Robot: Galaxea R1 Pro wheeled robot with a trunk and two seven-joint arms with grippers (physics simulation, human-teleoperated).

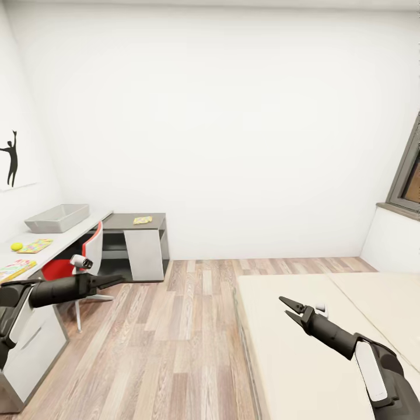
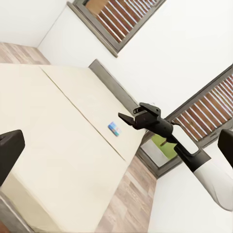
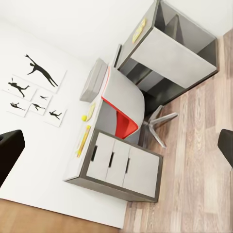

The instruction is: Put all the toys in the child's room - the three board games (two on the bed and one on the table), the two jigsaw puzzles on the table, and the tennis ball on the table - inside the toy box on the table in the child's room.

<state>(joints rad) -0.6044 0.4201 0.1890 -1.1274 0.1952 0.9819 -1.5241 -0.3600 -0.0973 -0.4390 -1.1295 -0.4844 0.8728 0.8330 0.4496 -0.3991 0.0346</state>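
White-walled child's room, wood-plank floor, matt cream bed (image 1: 326,326) at near right, L-shaped table (image 1: 64,236) at left. Task barely begun: toy box (image 1: 57,218), plain grey with sloping sides, apparently empty at far end of light top. Tennis ball (image 1: 17,246), puzzle sheet (image 1: 37,245) and long printed game box (image 1: 13,269) lying flat nearer; second puzzle sheet (image 1: 142,220) on dark top. Small blue game box (image 2: 114,128) on mattress. Left gripper (image 1: 119,280) closure impossible to judge; right gripper (image 1: 288,307) parted, holding nothing
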